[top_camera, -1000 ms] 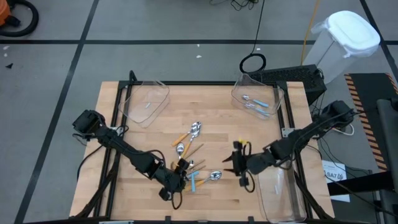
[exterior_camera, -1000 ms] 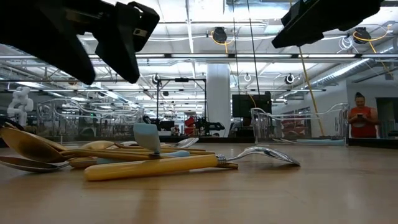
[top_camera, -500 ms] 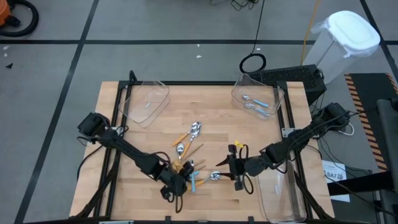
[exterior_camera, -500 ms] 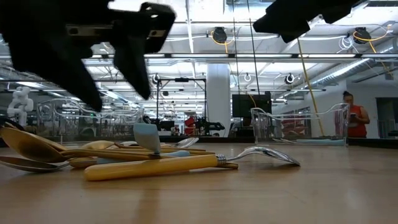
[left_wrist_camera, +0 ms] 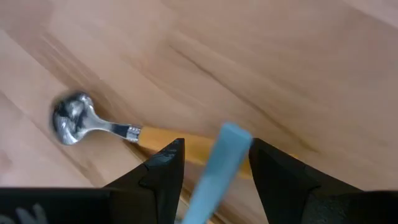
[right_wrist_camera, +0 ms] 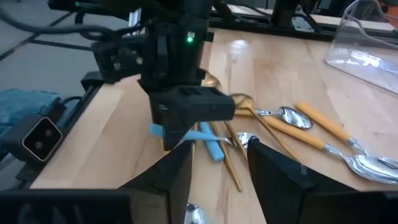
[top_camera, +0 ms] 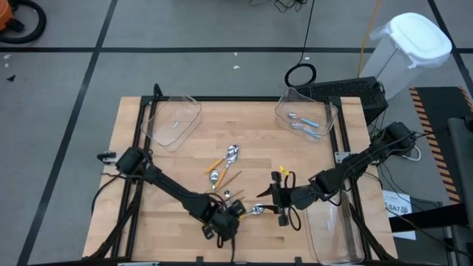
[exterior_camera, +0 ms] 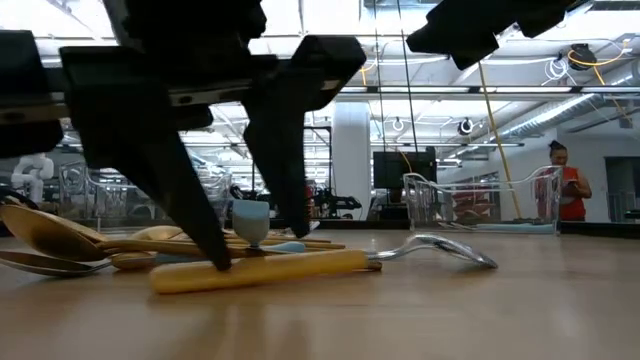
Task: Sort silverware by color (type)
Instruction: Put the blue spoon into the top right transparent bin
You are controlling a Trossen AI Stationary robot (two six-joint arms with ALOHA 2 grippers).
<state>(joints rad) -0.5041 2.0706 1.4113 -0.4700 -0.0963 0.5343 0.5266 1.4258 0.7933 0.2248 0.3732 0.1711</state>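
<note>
Silverware lies in a loose pile (top_camera: 225, 174) mid-table: gold spoons, orange-handled ones and a light-blue-handled one. My left gripper (top_camera: 228, 220) is open and points down at the pile's near end. Its fingers stand on either side of the raised blue handle (left_wrist_camera: 221, 162), which crosses over an orange-handled spoon (left_wrist_camera: 158, 135) lying flat on the wood. In the low view one fingertip (exterior_camera: 215, 255) reaches down to that orange handle (exterior_camera: 290, 266). My right gripper (top_camera: 279, 199) hangs open above the table, just right of the pile, with nothing between its fingers. My left gripper comes from above, slanting down, with its fingers across the blue handle (left_wrist_camera: 214, 177), one on each side. I cannot tell whether either finger touches the handle. Nor can I tell whether the lower fingertip rests on the orange handle beneath.
Three clear plastic bins stand at the table's edges: far left (top_camera: 174, 118) with one item in it, far right (top_camera: 307, 114) with blue-handled spoons, and near right (top_camera: 332, 225). Bare wood lies at the near left.
My left gripper has gone toward the table's right edge and down, rolling as it went. It hung above the pile's near left; its fingers now straddle the blue handle. Its opening looks unchanged.
</note>
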